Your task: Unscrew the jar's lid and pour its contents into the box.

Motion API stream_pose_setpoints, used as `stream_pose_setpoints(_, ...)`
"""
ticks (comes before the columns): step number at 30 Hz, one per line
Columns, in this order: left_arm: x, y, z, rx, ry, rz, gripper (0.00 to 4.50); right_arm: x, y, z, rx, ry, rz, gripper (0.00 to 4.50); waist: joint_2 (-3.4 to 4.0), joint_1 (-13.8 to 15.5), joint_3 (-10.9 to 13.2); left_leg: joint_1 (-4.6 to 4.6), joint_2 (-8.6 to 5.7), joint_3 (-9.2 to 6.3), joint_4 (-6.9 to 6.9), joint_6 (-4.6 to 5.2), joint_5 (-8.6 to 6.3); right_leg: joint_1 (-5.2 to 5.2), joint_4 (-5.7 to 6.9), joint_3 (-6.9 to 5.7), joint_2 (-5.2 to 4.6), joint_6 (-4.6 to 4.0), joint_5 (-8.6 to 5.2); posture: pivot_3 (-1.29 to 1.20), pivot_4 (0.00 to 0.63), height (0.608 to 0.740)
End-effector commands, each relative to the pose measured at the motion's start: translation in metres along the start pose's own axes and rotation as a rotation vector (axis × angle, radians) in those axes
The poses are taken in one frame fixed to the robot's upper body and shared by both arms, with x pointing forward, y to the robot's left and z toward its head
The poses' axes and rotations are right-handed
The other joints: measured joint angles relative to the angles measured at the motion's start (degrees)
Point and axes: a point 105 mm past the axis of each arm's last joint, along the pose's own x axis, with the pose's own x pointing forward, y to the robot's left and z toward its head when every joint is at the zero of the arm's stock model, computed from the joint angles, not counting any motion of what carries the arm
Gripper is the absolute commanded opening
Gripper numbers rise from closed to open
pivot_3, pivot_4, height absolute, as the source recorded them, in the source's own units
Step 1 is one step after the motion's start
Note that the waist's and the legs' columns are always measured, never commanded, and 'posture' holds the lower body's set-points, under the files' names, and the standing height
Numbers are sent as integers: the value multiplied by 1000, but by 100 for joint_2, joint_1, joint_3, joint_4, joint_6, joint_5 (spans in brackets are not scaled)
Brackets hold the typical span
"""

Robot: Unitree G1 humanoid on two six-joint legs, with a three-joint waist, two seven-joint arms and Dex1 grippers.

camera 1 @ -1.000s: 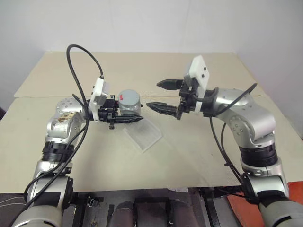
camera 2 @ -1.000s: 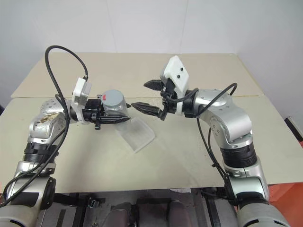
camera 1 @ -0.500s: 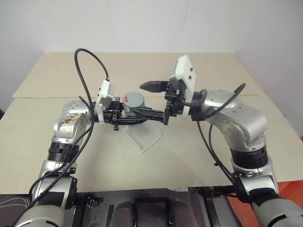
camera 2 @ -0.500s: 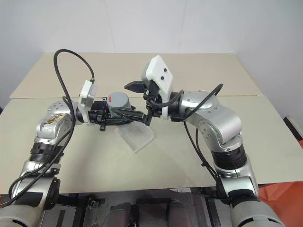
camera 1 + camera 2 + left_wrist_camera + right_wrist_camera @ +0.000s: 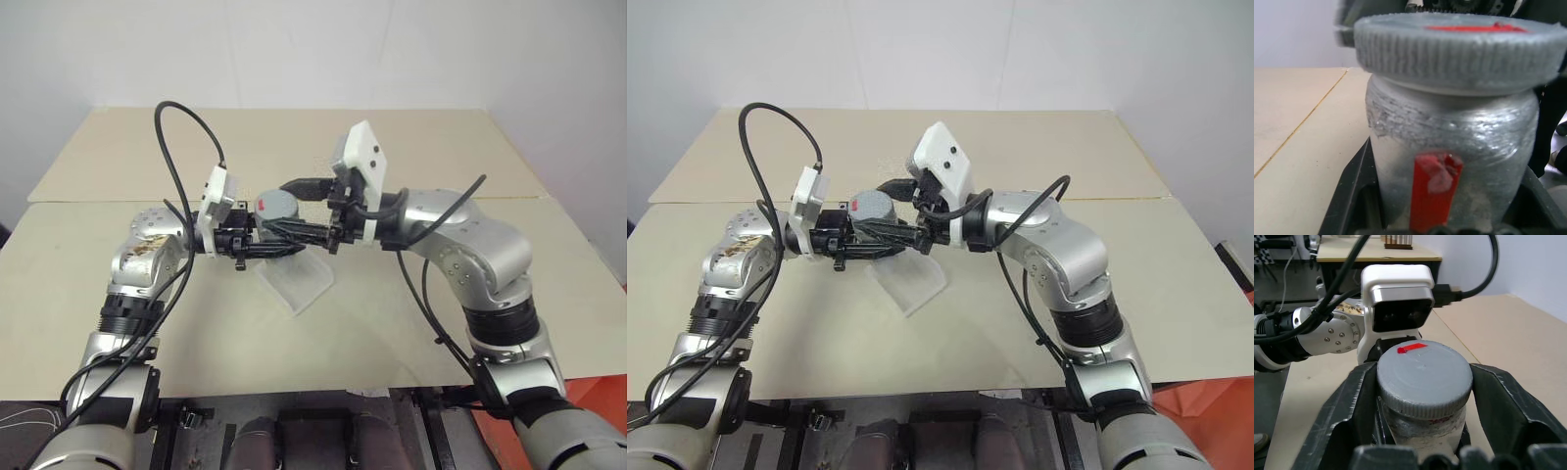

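Item: the jar, silvery-clear with a red strip on its side, which we are holding upright above the counter; our left end effector is pinching its body from the left. Item: the lid, grey, ribbed at the rim, with a red mark on top, sitting seated on the jar; our right end effector, coming in level from the opposite side, is pressing its two fingers against the lid's rim, one on each side. Item: the box, translucent and shallow, lying on the counter just below both end effectors. Item: the contents; we are not making them out through the jar wall. We are judging the step in hand to be the unscrewing: it is going best if the right end effector is turning about the jar's own axis while the left one is keeping its pinch firm, so the body is not spinning along, and if the jar is staying upright over the box. Surroundings: a pale beige counter with a seam across it, a plain white wall beyond the end effectors.
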Motion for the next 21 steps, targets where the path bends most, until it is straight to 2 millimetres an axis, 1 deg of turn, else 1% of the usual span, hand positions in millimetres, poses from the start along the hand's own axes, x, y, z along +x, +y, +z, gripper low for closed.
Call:
stream_pose_setpoints(1, 0, 0, 9, 55, -4, -8, 1943, 0, 2, 15, -36, -32, 14, 2772, 0, 0, 0, 0, 0, 0, 0, 0, 0, 0, 0, 0, 0, 0, 0, 0, 150, 740)
stream_pose_setpoints(5, 0, -2, 7, 52, 3, -7, 1943, -3, -2, 24, -10, -70, 3, 2772, 0, 0, 0, 0, 0, 0, 0, 0, 0, 0, 0, 0, 0, 0, 0, 0, 150, 740)
stream_pose_setpoints(8, -3, -6, 1, 43, 18, -12, 1943, -10, -14, 43, 65, -147, -33, 2772, 0, -3, 0, 0, 0, 0, 0, -1, 1, 0, 3, 0, 0, 0, 0, 0, 150, 740)
stream_pose_setpoints(10, -4, -7, -1, 41, 24, -10, 1943, -16, -23, 53, 94, -182, -71, 2772, 2, -4, 1, 0, 0, 1, 0, -1, 1, -1, 4, 1, -1, -1, 1, 0, 150, 740)
stream_pose_setpoints(13, -7, -6, -2, 41, 28, 11, 1943, -32, -42, 60, 79, -196, -169, 2772, 2, 13, 1, 0, 2, 0, -1, -1, 0, -1, 2, -2, 0, -1, 0, 0, 150, 740)
stream_pose_setpoints(14, -7, -6, -2, 42, 27, 20, 1943, -37, -46, 58, 63, -186, -200, 2772, 2, 20, 1, -1, 1, -1, -2, -1, 0, 1, -1, -6, -1, -1, 0, 0, 150, 740)
stream_pose_setpoints(16, -11, -3, 0, 44, 17, 57, 1943, -54, -59, 44, 40, -150, -305, 2772, 1, 32, 0, -1, -1, 0, -2, 0, 0, 3, -2, -5, -4, 0, 0, 0, 150, 740)
stream_pose_setpoints(17, -13, -2, 1, 45, 14, 78, 1943, -64, -64, 32, 21, -114, -362, 2772, 0, 36, 0, 0, -1, -1, -1, 2, -1, 6, -4, -6, -4, 0, 0, 0, 150, 740)
stream_pose_setpoints(18, -15, -1, 2, 45, 13, 91, 1943, -71, -66, 24, 7, -89, -395, 2772, 0, 42, 0, -1, -2, 0, -1, 3, -2, 7, -5, -5, -5, 0, 0, 0, 150, 740)
stream_pose_setpoints(19, -18, -1, 3, 48, 18, 114, 1943, -81, -68, 7, 3, -36, -444, 2772, 0, 44, 0, -1, -3, 0, -1, 4, -2, 6, -5, -5, -7, 1, 0, 0, 150, 740)
stream_pose_setpoints(21, -23, 0, 3, 50, 25, 146, 1943, -95, -68, -17, -1, 41, -500, 2772, 0, 34, 0, -4, -3, 1, -1, 4, -3, 3, -6, -4, -7, 1, 0, 0, 150, 740)
